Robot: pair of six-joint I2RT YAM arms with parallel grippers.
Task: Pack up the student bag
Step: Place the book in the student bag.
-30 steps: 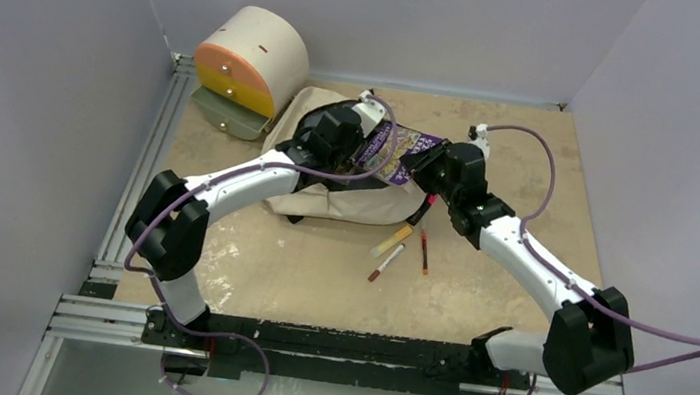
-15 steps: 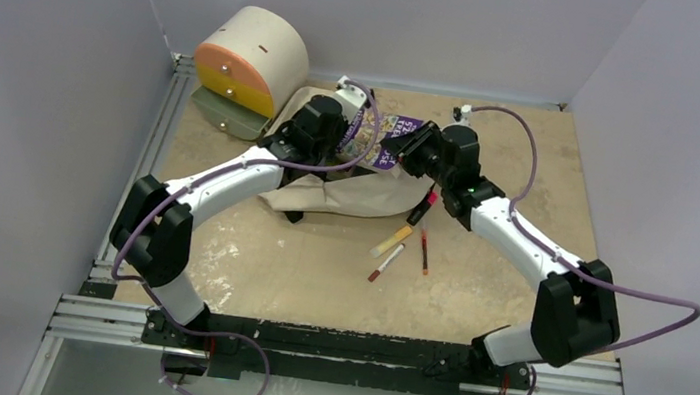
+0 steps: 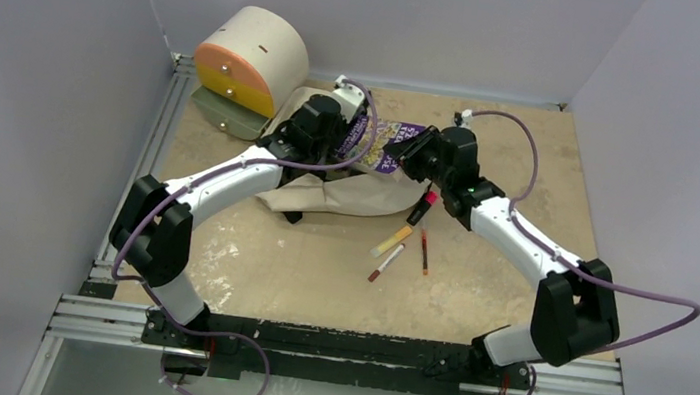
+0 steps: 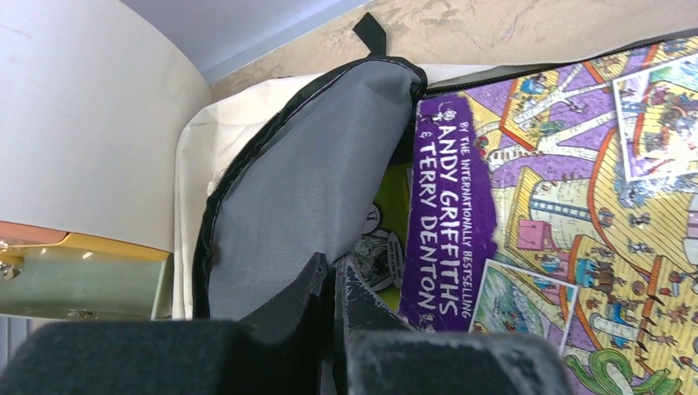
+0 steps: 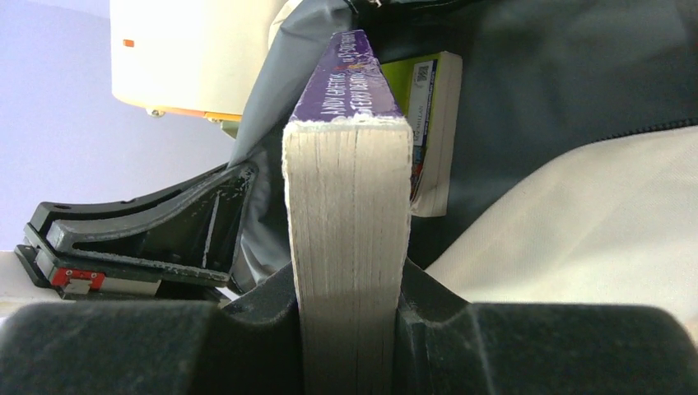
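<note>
gripping a thick purple book (image 5: pixel 350 206) across its page block, the right claw (image 5: pixel 350 284) has its jaws parted only as wide as the book and pressed against both covers. the book lies tilted, front cover up, spine pointing away from the claw and into the mouth of the student bag (image 5: pixel 576 206).

the left claw (image 4: pixel 331 284) is pinched together on the bag's grey lining, holding that flap up so the opening gapes. in the left wrist view the bottom end of the purple book's front cover lies just beside the raised flap.

inside the bag, against the dark lining, a green book (image 5: pixel 428 123) sits next to the purple one, partly hidden behind it.

the student bag lies on the worktop (image 3: pixel 318 264) at the far middle, between the two claws, just beside the cream-and-orange drawer unit (image 3: pixel 247 59). several markers (image 3: pixel 391 241) lie loose on the worktop near the bag's right corner.
</note>
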